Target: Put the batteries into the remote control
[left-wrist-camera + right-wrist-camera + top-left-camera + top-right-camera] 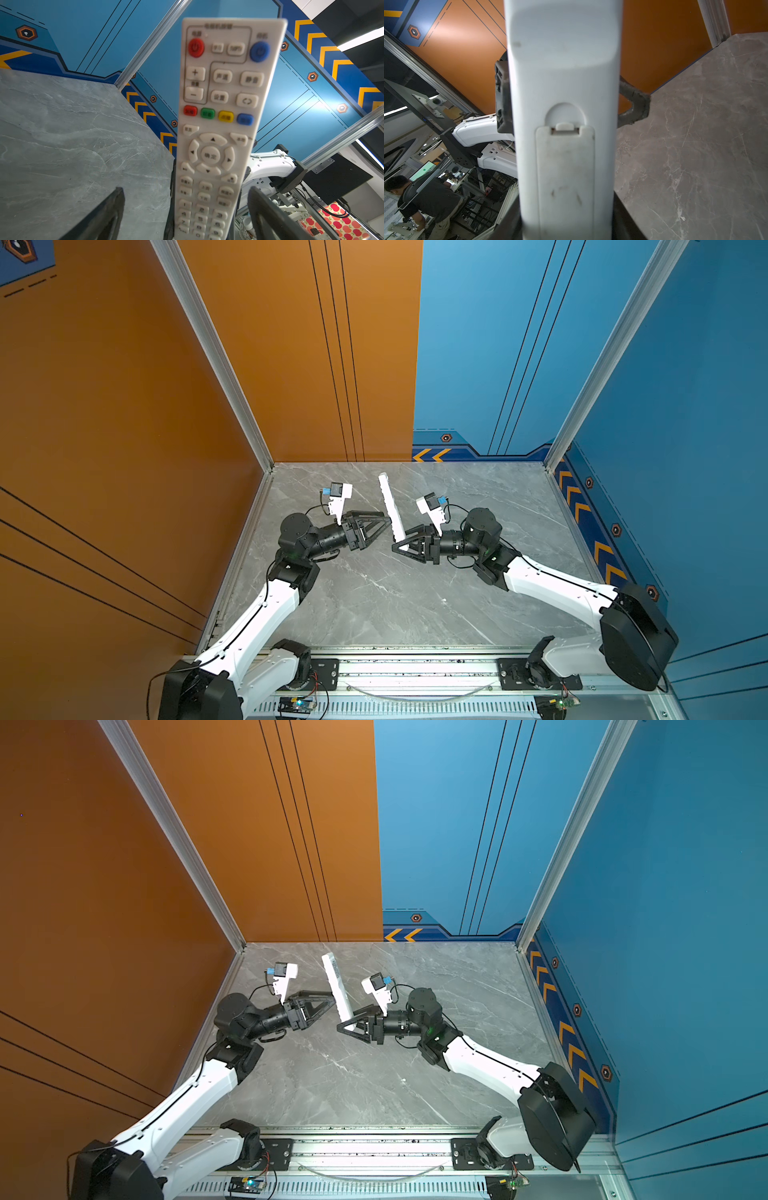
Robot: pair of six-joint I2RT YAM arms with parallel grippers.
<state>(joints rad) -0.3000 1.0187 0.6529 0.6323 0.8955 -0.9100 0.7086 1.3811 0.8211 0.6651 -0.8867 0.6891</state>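
Observation:
The remote control (390,506) (337,986) is a long white bar held upright and slightly tilted above the table. My right gripper (401,540) (347,1021) is shut on its lower end. In the right wrist view its plain back (564,83) faces the camera, with the battery cover (564,176) closed. My left gripper (384,522) (330,999) is open, its fingers on either side of the remote's middle. The left wrist view shows the button face (218,124) between the spread fingers (116,207). The batteries are out of view.
The grey marble table (374,605) is walled by an orange panel (124,427) on the left and blue panels (685,448) at the back and right. A metal rail (415,668) carrying both arm bases runs along the front edge.

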